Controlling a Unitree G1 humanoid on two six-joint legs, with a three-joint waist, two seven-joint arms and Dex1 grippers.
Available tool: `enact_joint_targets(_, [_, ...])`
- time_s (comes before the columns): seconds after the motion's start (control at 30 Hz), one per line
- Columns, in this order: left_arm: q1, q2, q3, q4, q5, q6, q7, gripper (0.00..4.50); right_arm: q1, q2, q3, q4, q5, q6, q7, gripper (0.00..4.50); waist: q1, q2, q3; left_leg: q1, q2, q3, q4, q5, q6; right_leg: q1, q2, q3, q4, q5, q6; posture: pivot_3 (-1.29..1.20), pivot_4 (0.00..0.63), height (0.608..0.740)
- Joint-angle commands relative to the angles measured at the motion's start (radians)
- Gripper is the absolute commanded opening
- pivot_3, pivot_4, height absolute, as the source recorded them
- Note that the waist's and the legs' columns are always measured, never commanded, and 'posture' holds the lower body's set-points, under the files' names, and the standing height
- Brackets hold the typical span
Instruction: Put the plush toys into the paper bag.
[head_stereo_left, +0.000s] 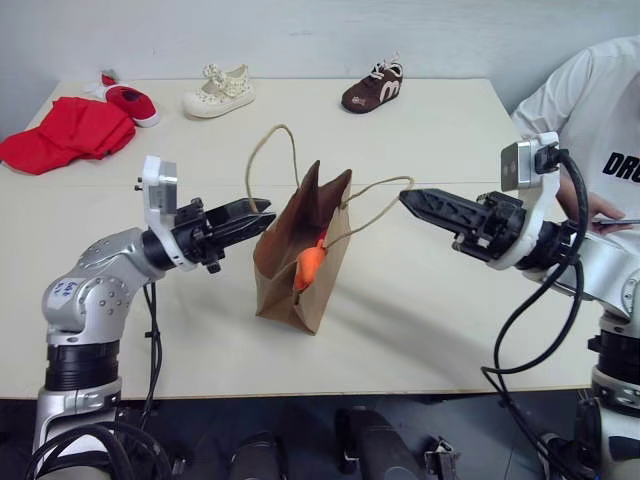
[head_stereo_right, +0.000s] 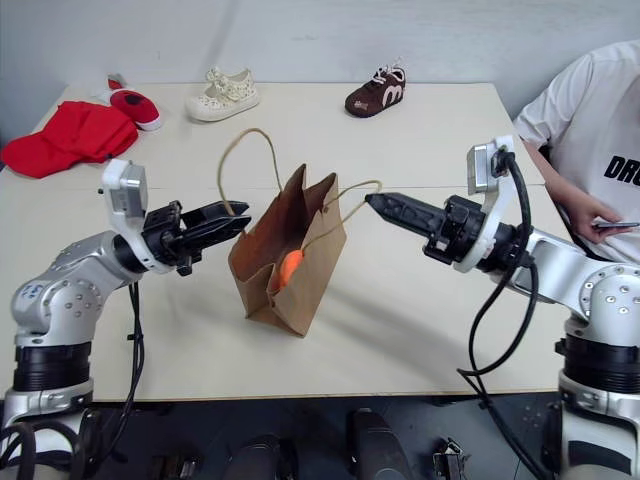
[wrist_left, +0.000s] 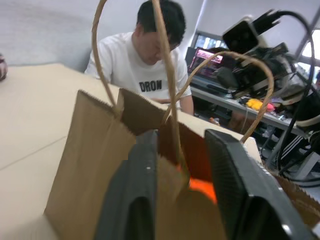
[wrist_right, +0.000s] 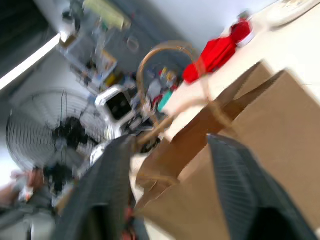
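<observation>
The brown paper bag (head_stereo_left: 285, 275) stands open in the middle of the table (head_stereo_left: 430, 330), its cord handles sticking up. An orange plush toy (head_stereo_left: 310, 264) shows inside it through the open mouth. My left gripper (head_stereo_left: 262, 214) is level at the bag's left upper edge. In the left wrist view its fingers (wrist_left: 240, 185) stand apart on either side of the bag's rim and one handle cord, so it is open. My right gripper (head_stereo_left: 406, 198) points at the bag from the right, its tip beside the right handle loop (head_stereo_left: 385, 192), and it is open with nothing in it.
A red cloth heap (head_stereo_left: 65, 135), a small red shoe (head_stereo_left: 132, 103), a white shoe (head_stereo_left: 218, 92) and a brown shoe (head_stereo_left: 373, 90) lie along the table's far side. A person in a white T-shirt (head_stereo_left: 600, 130) sits at the right end.
</observation>
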Motion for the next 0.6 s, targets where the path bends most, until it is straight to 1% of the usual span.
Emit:
enact_joint_targets(0.03, [0.058,0.071,0.096,-0.086,-0.058,0.041,-0.006,2.7,0.068,-0.1,-0.015,-0.082,-0.146,0.027,0.187,3.62,0.001,0.0,0.0,0.0,0.0,0.0,0.0,0.0,0.0,0.0,0.0,0.0,-0.001,0.0,0.0,0.0,0.15,0.74])
enact_joint_targets(0.07, [0.091,0.093,0.117,-0.103,-0.068,0.055,-0.01,2.98,0.112,-0.136,0.001,-0.114,-0.244,-0.003,0.266,3.91,0.002,0.0,0.0,0.0,0.0,0.0,0.0,0.0,0.0,0.0,0.0,0.0,-0.001,0.0,0.0,0.0,0.15,0.74])
enact_joint_targets(0.1, [0.127,0.114,0.138,-0.124,-0.076,0.067,-0.013,3.34,0.162,-0.169,0.027,-0.146,-0.354,-0.051,0.351,4.29,0.003,0.0,0.0,0.0,0.0,0.0,0.0,0.0,0.0,0.0,0.0,0.0,-0.001,0.0,0.0,0.0,0.15,0.74])
enact_joint_targets(0.13, [0.167,0.131,0.162,-0.151,-0.079,0.072,-0.014,3.67,0.214,-0.189,0.064,-0.174,-0.465,-0.121,0.427,4.5,0.004,0.0,0.0,0.0,0.0,0.0,-0.001,0.0,0.0,0.001,0.0,0.0,-0.001,0.0,0.0,0.0,0.15,0.74])
enact_joint_targets(0.2, [0.237,0.15,0.203,-0.21,-0.1,0.082,-0.006,4.28,0.273,-0.19,0.141,-0.203,-0.625,-0.237,0.533,4.5,0.002,-0.001,0.0,0.001,0.0,-0.001,-0.002,0.0,0.0,0.002,0.0,0.0,-0.003,0.0,0.0,0.0,0.15,0.74])
enact_joint_targets(0.23, [0.274,0.15,0.221,-0.247,-0.106,0.078,-0.001,4.5,0.285,-0.17,0.19,-0.211,-0.703,-0.298,0.563,4.36,-0.001,-0.001,0.0,0.001,0.0,-0.001,-0.002,0.0,0.0,0.002,0.0,0.0,-0.003,0.0,0.0,0.0,0.15,0.74])
enact_joint_targets(0.33, [0.382,0.125,0.246,-0.358,-0.102,0.053,0.033,4.5,0.279,-0.063,0.34,-0.221,-0.904,-0.463,0.603,3.51,-0.004,-0.001,0.0,0.002,0.0,0.0,-0.001,0.0,0.0,0.002,0.0,0.0,-0.001,0.0,0.001,0.0,0.15,0.74])
enact_joint_targets(0.4, [0.435,0.084,0.234,-0.418,-0.09,0.031,0.08,4.5,0.262,0.013,0.437,-0.204,-1.034,-0.568,0.627,2.84,-0.002,-0.001,0.0,0.004,0.0,0.0,-0.002,0.0,-0.001,0.002,0.0,0.0,-0.001,0.0,0.001,0.0,0.15,0.74])
enact_joint_targets(0.43, [0.461,0.063,0.216,-0.442,-0.069,0.014,0.096,4.5,0.251,0.052,0.48,-0.182,-1.101,-0.628,0.634,2.43,-0.002,0.0,0.0,0.004,-0.001,0.0,-0.002,0.0,-0.001,0.002,0.0,0.001,0.0,0.0,0.001,0.0,0.15,0.74])
enact_joint_targets(0.53, [0.495,0.01,0.168,-0.485,-0.013,-0.034,0.152,4.5,0.221,0.14,0.543,-0.125,-1.215,-0.728,0.649,1.41,0.003,-0.001,0.0,0.004,-0.001,0.001,-0.001,0.0,-0.001,0.002,0.0,0.001,0.0,0.0,0.001,0.0,0.15,0.74])
enact_joint_targets(0.6, [0.499,-0.03,0.131,-0.492,0.042,-0.082,0.194,4.5,0.194,0.197,0.556,-0.094,-1.24,-0.747,0.647,0.69,0.01,-0.001,0.0,0.004,-0.001,0.001,0.0,0.0,-0.001,0.002,-0.001,0.0,0.0,0.0,0.0,0.0,0.15,0.74])
